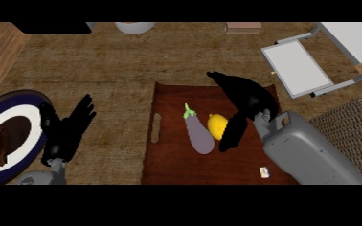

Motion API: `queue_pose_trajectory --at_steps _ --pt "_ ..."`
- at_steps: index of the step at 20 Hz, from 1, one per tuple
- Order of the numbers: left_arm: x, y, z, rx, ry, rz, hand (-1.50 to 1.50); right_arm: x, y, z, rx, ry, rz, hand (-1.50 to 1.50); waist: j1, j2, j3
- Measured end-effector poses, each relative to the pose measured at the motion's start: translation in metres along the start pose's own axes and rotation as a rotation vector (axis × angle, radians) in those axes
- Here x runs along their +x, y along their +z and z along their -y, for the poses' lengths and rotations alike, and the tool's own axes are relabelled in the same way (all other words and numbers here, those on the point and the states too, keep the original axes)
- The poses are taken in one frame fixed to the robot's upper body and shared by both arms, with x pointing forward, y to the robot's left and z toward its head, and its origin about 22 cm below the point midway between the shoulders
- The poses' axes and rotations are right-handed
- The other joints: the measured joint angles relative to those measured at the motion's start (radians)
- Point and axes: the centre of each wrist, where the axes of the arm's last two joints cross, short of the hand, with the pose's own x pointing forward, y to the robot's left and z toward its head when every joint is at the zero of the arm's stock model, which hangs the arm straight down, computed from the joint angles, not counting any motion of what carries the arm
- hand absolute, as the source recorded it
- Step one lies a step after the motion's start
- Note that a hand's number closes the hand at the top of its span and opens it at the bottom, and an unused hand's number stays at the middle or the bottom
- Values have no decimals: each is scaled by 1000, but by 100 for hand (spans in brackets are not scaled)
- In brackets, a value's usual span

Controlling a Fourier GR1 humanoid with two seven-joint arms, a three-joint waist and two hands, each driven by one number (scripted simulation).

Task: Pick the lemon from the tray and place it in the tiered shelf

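Right robot hand [244,103]: over tray, fingers extended, thumb beside lemon, nothing gripped | Left robot hand [67,127]: open, resting at left on the desk [99,67] | Lemon [217,125]: on brown tray [170,167], touching eggplant [199,134] | Tiered shelf [300,67]: far right, well apart from lemon

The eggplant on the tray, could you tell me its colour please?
Pale purple eggplant with a green stem, seen in the head view.
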Motion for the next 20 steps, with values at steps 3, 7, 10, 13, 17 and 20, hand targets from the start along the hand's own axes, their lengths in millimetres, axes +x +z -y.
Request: queue_pose_trajectory --at_steps 3,7,10,13,17,20 --pt "0 2 -7 5 6 -3 0 -4 0 -11 1 28 -35 -150 -2 0 0" --pt "-1 2 -1 6 5 -6 0 2 0 -24 -29 51 -59 -150 -2 0 0" --pt "0 0 0 8 1 -3 0 3 -4 -34 -41 66 -76 -150 -2 0 1" --pt "2 -3 -4 8 0 -8 0 4 -5 -38 -52 74 -85 -150 -2 0 0" --pt "2 -4 -2 4 2 -11 0 0 -7 -51 -52 88 -105 -150 -3 0 1" --pt "3 -5 3 2 1 -12 0 -7 -14 -54 -57 105 -126 -150 -2 1 1"
